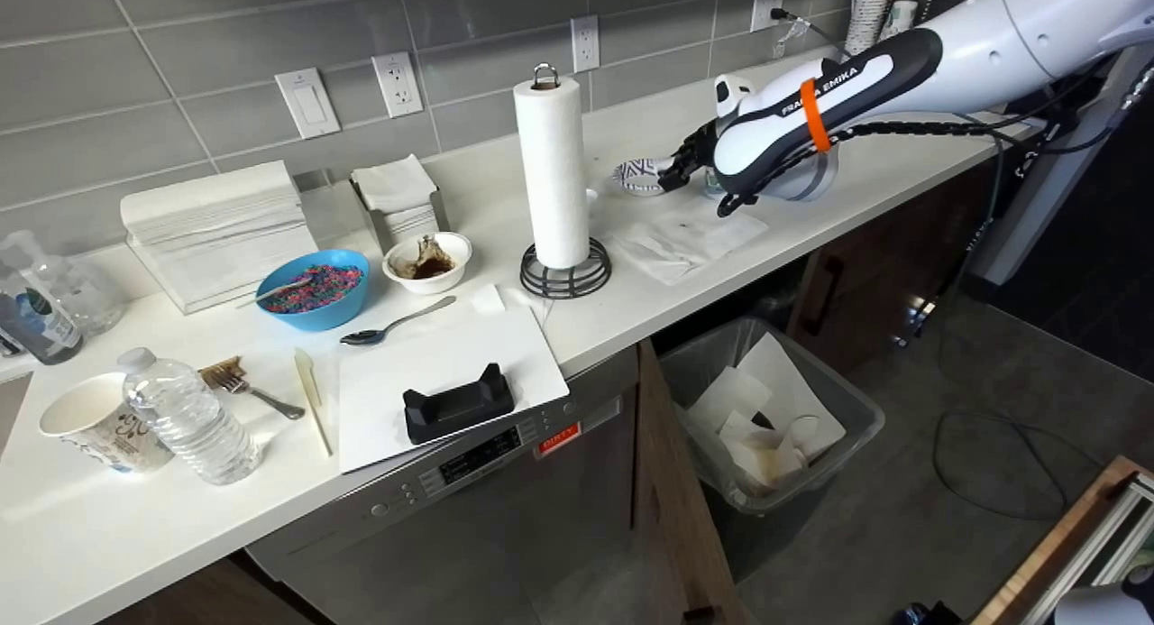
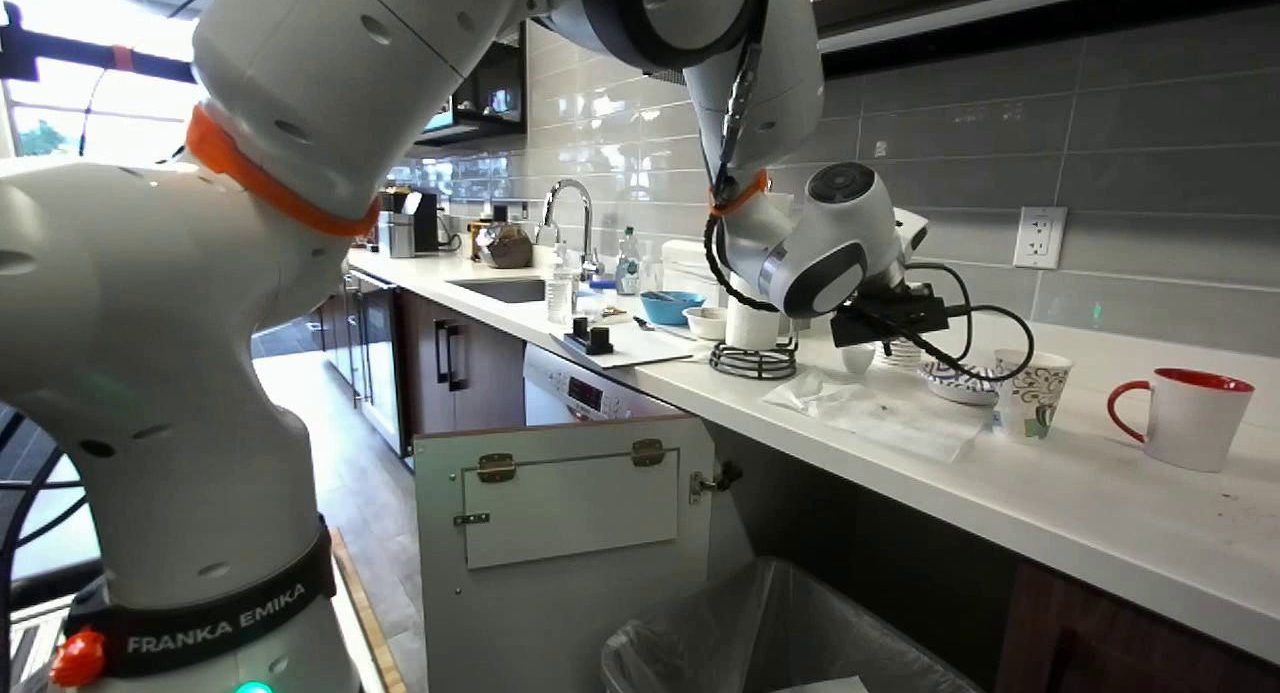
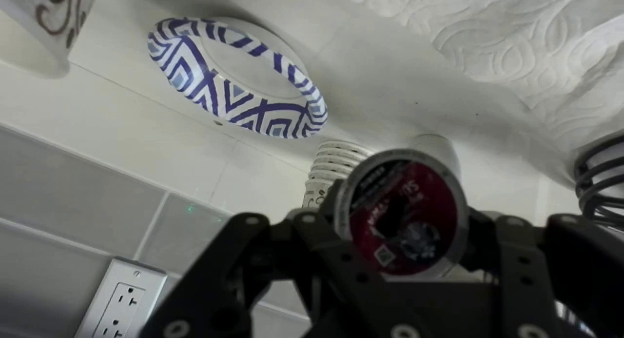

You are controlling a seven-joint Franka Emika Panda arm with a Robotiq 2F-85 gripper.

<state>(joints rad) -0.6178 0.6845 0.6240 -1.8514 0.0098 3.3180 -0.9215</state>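
My gripper [image 3: 402,220] has its black fingers on both sides of a round coffee pod [image 3: 429,201] with a dark red lid and pale rim, and holds it above the counter. In an exterior view the gripper [image 1: 685,160] is over the back of the counter, near a white bowl with a blue-purple pattern [image 1: 638,176]. The bowl also shows in the wrist view [image 3: 239,91]. A stack of paper cups [image 3: 336,165] and a small white rounded object [image 3: 441,150] stand beyond the pod. The pod is not clearly visible in either exterior view.
A paper towel roll [image 1: 552,174] on a wire stand, a crumpled paper towel [image 2: 870,413], a patterned paper cup [image 2: 1030,403] and a red-rimmed mug [image 2: 1200,423] are on the counter. A lined trash bin [image 1: 865,413] stands below beside an open cabinet door [image 2: 570,603].
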